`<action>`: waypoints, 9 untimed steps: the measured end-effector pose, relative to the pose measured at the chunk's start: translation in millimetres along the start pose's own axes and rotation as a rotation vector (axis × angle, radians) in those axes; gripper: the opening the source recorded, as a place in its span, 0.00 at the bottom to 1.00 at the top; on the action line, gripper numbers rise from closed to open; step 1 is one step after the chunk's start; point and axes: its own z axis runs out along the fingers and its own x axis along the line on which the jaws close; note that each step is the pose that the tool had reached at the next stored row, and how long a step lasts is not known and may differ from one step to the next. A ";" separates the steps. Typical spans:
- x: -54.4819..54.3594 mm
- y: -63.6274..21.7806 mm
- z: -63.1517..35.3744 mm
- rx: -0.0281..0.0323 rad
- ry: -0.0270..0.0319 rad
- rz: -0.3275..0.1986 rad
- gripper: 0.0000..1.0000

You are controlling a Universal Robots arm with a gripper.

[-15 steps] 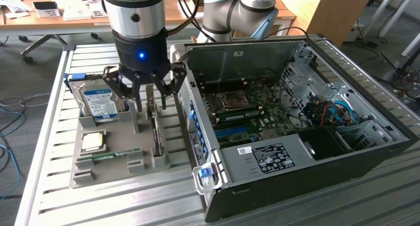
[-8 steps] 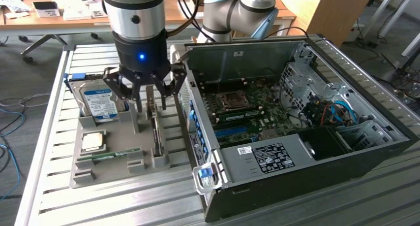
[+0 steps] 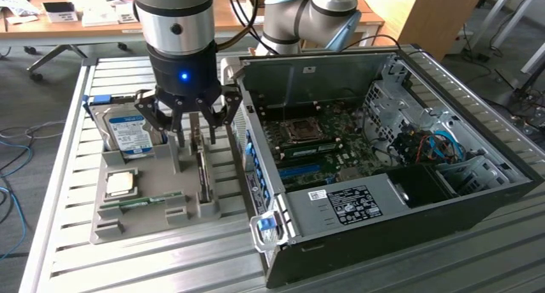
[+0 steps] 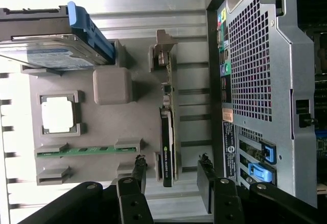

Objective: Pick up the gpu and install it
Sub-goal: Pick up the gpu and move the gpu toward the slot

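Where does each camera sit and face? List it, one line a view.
Exterior view: above the table, off the arm, looking down at the tray and open computer case; arm and gripper show.
Wrist view: on the wrist, looking down on the graphics card; open gripper fingers show.
Shared: tray, graphics card, hard drive, computer case.

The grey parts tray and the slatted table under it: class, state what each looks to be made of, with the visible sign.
Parts tray: probably matte grey plastic, perhaps printed; dull, uniform colour and blocky moulded slots. Slatted table: most likely aluminium, brushed or plain; pale silver ribs with a soft sheen.
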 end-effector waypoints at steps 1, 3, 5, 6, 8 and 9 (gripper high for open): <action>0.0 0.0 0.0 0.0000 0.0000 0.000 0.53; 0.0 0.0 0.0 0.0000 0.0000 0.000 0.53; 0.0 0.0 1.1 -0.0003 -0.0004 0.000 0.53; 0.0 -0.1 1.7 -0.0003 -0.0002 0.000 0.53; 0.1 -0.1 2.9 0.0000 0.0000 0.000 0.53; 0.1 -0.2 3.6 0.0000 0.0000 0.000 0.53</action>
